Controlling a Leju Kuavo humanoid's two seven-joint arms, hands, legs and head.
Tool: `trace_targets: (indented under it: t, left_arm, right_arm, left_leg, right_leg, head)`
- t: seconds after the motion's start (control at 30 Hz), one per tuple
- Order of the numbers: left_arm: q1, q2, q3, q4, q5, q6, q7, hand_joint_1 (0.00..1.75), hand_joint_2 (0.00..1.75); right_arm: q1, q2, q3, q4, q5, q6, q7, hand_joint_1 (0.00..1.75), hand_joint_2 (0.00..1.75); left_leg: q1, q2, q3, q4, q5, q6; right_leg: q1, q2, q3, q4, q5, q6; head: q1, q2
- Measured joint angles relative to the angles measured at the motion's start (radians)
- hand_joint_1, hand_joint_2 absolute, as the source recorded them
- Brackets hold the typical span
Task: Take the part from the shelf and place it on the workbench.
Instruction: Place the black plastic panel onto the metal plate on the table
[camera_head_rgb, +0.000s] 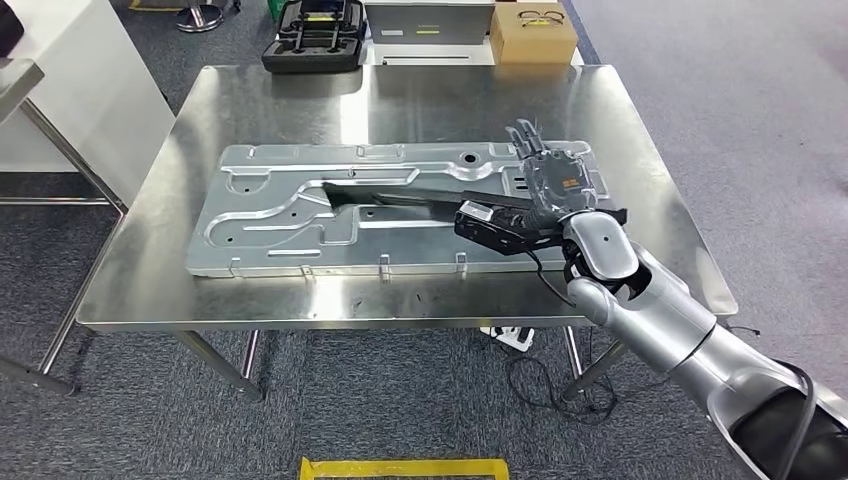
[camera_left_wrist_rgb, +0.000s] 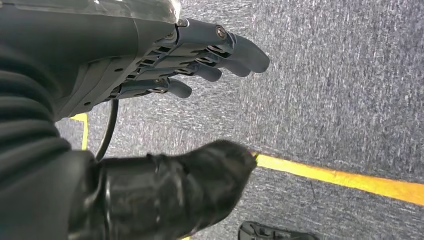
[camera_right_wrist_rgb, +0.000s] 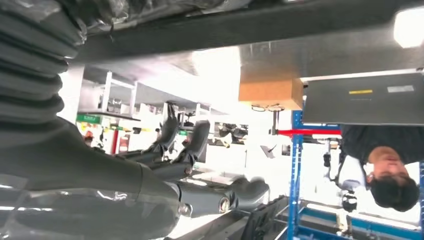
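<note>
Part (camera_head_rgb: 330, 215) flat on the worktop (camera_head_rgb: 420, 95).
Right hand (camera_head_rgb: 548, 175) is over its 3 o'clock end, fingers spread; left hand (camera_left_wrist_rgb: 165, 65) empty, fingers apart.

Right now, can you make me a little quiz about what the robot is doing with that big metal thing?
1. True or false: the big metal part already lies flat on the steel workbench.
2. Which hand is over the part's end? A) the right hand B) the left hand
3. Fill the gap: the left hand hangs over grey carpet with a ______ line on it.

Key
1. True: it lies flat along the bench top.
2. A: the right hand reaches over the part's right end, fingers stretched out; whether it touches cannot be told.
3. Yellow.
</note>
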Motion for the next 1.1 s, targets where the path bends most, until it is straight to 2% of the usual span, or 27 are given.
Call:
trace_targets:
  t: [0.03, 0.07, 0.17, 0.23, 0.27, 0.33, 0.37, 0.4, 0.43, 0.5, 0.57, 0.6, 0.67, 0.73, 0.77, 0.83, 0.87, 0.9, 0.93, 0.97, 1.0, 1.03, 1.1]
  left_arm:
    - [0.0, -0.001, 0.0, 0.0, 0.001, 0.003, 0.0, 0.0, 0.0]
    - [-0.001, -0.001, 0.0, 0.0, 0.002, 0.006, 0.001, 0.0, 0.0]
    - [-0.001, 0.0, 0.0, 0.0, 0.003, 0.019, 0.014, 0.0, 0.0]
    - [0.0, -0.001, 0.0, 0.0, 0.002, 0.024, 0.02, 0.0, 0.0]
    - [-0.001, -0.001, 0.0, 0.0, 0.002, 0.025, 0.02, 0.0, 0.0]
    - [0.0, -0.001, 0.0, 0.0, 0.001, 0.026, 0.02, 0.0, 0.0]
    - [0.001, -0.002, 0.0, 0.0, 0.001, 0.026, 0.02, 0.0, 0.0]
    - [0.002, -0.002, 0.0, 0.0, 0.001, 0.026, 0.02, 0.0, 0.0]
    - [0.003, -0.003, 0.0, 0.0, 0.001, 0.026, 0.02, 0.0, 0.0]
    - [0.003, -0.003, 0.0, 0.0, 0.001, 0.026, 0.02, 0.0, 0.0]
    - [0.001, -0.003, 0.0, 0.0, 0.001, 0.026, 0.02, 0.0, 0.0]
    - [0.001, -0.003, 0.0, 0.0, 0.001, 0.026, 0.02, 0.0, 0.0]
    - [0.001, -0.003, 0.0, 0.0, 0.001, 0.026, 0.02, 0.0, 0.0]
    - [0.001, -0.003, 0.0, 0.0, 0.001, 0.026, 0.02, 0.0, 0.0]
    - [0.001, -0.004, 0.0, 0.0, 0.001, 0.027, 0.02, 0.0, 0.0]
    - [0.001, -0.004, 0.0, 0.0, 0.002, 0.028, 0.024, 0.0, 0.0]
    - [0.001, -0.004, 0.0, 0.0, 0.003, 0.03, 0.028, 0.0, 0.0]
    - [0.001, -0.004, 0.0, 0.0, 0.004, 0.033, 0.033, 0.0, 0.0]
    - [0.002, -0.005, 0.0, 0.0, 0.005, 0.036, 0.037, 0.0, 0.0]
    - [0.002, -0.006, 0.0, 0.0, 0.005, 0.04, 0.041, 0.0, 0.0]
    - [0.002, -0.007, 0.0, 0.0, 0.006, 0.045, 0.043, 0.0, 0.0]
    - [0.001, -0.008, 0.0, 0.0, 0.007, 0.05, 0.047, 0.0, 0.0]
    - [0.001, -0.009, 0.0, 0.0, 0.01, 0.06, 0.055, 0.0, 0.0]
  right_arm:
    - [-0.002, 0.0, -0.002, -0.005, 0.0, 0.001, 0.001, 0.0, 0.0]
    - [-0.004, 0.0, -0.004, -0.011, 0.001, 0.003, 0.002, 0.0, 0.0]
    - [-0.004, -0.002, -0.011, -0.02, -0.006, 0.013, 0.009, 0.0, 0.0]
    - [-0.004, -0.002, -0.014, -0.024, -0.014, 0.018, 0.013, 0.0, 0.0]
    - [-0.003, -0.002, -0.014, -0.027, -0.017, 0.02, 0.014, 0.0, 0.0]
    - [0.001, -0.002, -0.015, -0.031, -0.02, 0.021, 0.015, 0.0, 0.0]
    - [0.005, -0.002, -0.015, -0.031, -0.021, 0.022, 0.015, 0.0, 0.0]
    - [0.008, -0.002, -0.015, -0.031, -0.022, 0.022, 0.016, 0.0, 0.0]
    - [0.01, -0.002, -0.015, -0.032, -0.023, 0.022, 0.016, 0.0, 0.0]
    - [0.012, -0.002, -0.016, -0.034, -0.023, 0.022, 0.016, 0.0, 0.0]
    - [0.011, -0.002, -0.02, -0.036, -0.023, 0.022, 0.016, 0.0, 0.0]
    - [0.011, -0.002, -0.022, -0.036, -0.023, 0.022, 0.016, 0.0, 0.0]
    - [0.012, -0.002, -0.023, -0.036, -0.023, 0.023, 0.017, 0.0, 0.0]
    - [0.012, -0.004, -0.025, -0.036, -0.024, 0.023, 0.018, 0.0, 0.0]
    - [0.012, -0.004, -0.027, -0.036, -0.025, 0.024, 0.018, 0.0, 0.0]
    - [0.015, -0.005, -0.03, -0.036, -0.027, 0.026, 0.019, 0.0, 0.0]
    - [0.017, -0.005, -0.031, -0.036, -0.028, 0.028, 0.019, 0.0, 0.0]
    - [0.02, -0.005, -0.031, -0.036, -0.03, 0.029, 0.02, 0.0, 0.0]
    - [0.022, -0.005, -0.031, -0.036, -0.032, 0.03, 0.021, 0.0, 0.0]
    - [0.023, -0.005, -0.031, -0.036, -0.034, 0.031, 0.021, 0.0, 0.0]
    - [0.023, -0.005, -0.031, -0.036, -0.035, 0.031, 0.021, 0.0, 0.0]
    - [0.022, -0.005, -0.032, -0.036, -0.036, 0.031, 0.021, 0.0, 0.0]
    - [0.021, -0.005, -0.032, -0.038, -0.037, 0.031, 0.021, 0.0, 0.0]
  left_leg:
    - [-0.001, 0.0, -0.003, 0.008, -0.004, -0.004]
    - [-0.003, 0.0, -0.007, 0.014, -0.007, -0.009]
    - [-0.004, 0.0, -0.013, 0.018, -0.007, -0.021]
    - [-0.001, 0.001, -0.027, 0.049, -0.032, -0.033]
    - [0.001, 0.001, -0.046, 0.09, -0.059, -0.04]
    - [0.006, 0.001, -0.1, 0.216, -0.121, -0.05]
    - [0.009, 0.001, -0.122, 0.266, -0.137, -0.053]
    - [0.01, 0.001, -0.129, 0.286, -0.136, -0.055]
    - [0.012, 0.001, -0.118, 0.266, -0.117, -0.055]
    - [0.013, 0.001, -0.052, 0.141, -0.057, -0.05]
    - [0.009, 0.0, 0.003, 0.034, -0.027, -0.042]
    - [0.007, 0.0, 0.012, 0.014, -0.027, -0.038]
    - [0.005, -0.001, 0.013, 0.007, -0.022, -0.028]
    - [0.008, 0.001, 0.017, -0.006, -0.012, -0.014]
    - [0.01, 0.002, 0.019, -0.011, -0.009, -0.008]
    - [0.008, 0.002, 0.018, -0.013, -0.007, -0.001]
    - [0.006, 0.002, 0.017, -0.013, -0.007, 0.001]
    - [0.004, 0.002, 0.017, -0.012, -0.007, 0.002]
    - [0.003, 0.002, 0.017, -0.01, -0.008, 0.002]
    - [0.002, 0.001, 0.017, -0.007, -0.01, 0.002]
    - [0.002, 0.001, 0.017, -0.002, -0.013, 0.001]
    - [0.0, 0.0, 0.015, 0.003, -0.017, -0.001]
    - [-0.003, -0.001, 0.009, 0.011, -0.021, -0.008]
  right_leg:
    - [0.001, 0.0, 0.024, -0.049, 0.014, -0.004]
    - [0.002, 0.0, 0.037, -0.075, 0.018, -0.008]
    - [0.005, 0.002, 0.038, -0.086, 0.019, -0.026]
    - [0.001, 0.001, 0.039, -0.092, 0.025, -0.037]
    - [-0.001, 0.001, 0.039, -0.094, 0.028, -0.04]
    - [-0.002, 0.0, 0.036, -0.095, 0.029, -0.043]
    - [-0.002, 0.0, 0.035, -0.095, 0.029, -0.043]
    - [-0.002, 0.0, 0.035, -0.094, 0.03, -0.043]
    - [-0.002, 0.0, 0.035, -0.094, 0.03, -0.043]
    - [-0.003, 0.001, 0.036, -0.094, 0.03, -0.041]
    - [-0.001, 0.002, 0.035, -0.094, 0.032, -0.032]
    - [0.0, 0.002, 0.034, -0.095, 0.034, -0.026]
    - [0.0, 0.003, 0.034, -0.102, 0.039, -0.013]
    - [0.0, 0.003, 0.026, -0.086, 0.023, -0.004]
    - [0.001, 0.002, 0.012, -0.051, 0.0, -0.002]
    - [0.001, 0.002, -0.042, 0.071, -0.063, -0.002]
    - [0.002, 0.002, -0.068, 0.13, -0.084, -0.002]
    - [0.002, 0.002, -0.082, 0.163, -0.089, -0.002]
    - [0.002, 0.002, -0.078, 0.156, -0.073, -0.003]
    - [0.002, 0.002, -0.057, 0.113, -0.044, -0.006]
    - [0.003, 0.001, -0.025, 0.046, -0.011, -0.009]
    - [0.005, 0.001, 0.007, -0.018, 0.011, -0.012]
    - [0.009, 0.002, 0.04, -0.088, 0.024, -0.017]
  head:
    - [0.0, 0.0]
    - [-0.001, 0.0]
    - [-0.001, 0.0]
    - [-0.004, 0.0]
    - [-0.005, 0.0]
    - [-0.007, 0.0]
    - [-0.007, 0.0]
    - [-0.007, 0.0]
    - [-0.007, 0.0]
    - [-0.007, 0.0]
    - [-0.006, 0.0]
    - [-0.006, 0.0]
    - [-0.005, 0.0]
    - [-0.004, 0.0]
    - [-0.004, 0.0]
    - [-0.002, 0.0]
    - [-0.002, 0.0]
    - [-0.002, 0.0]
    - [-0.002, 0.0]
    - [-0.002, 0.0]
    - [-0.002, 0.0]
    - [-0.002, 0.0]
    - [-0.002, 0.0]
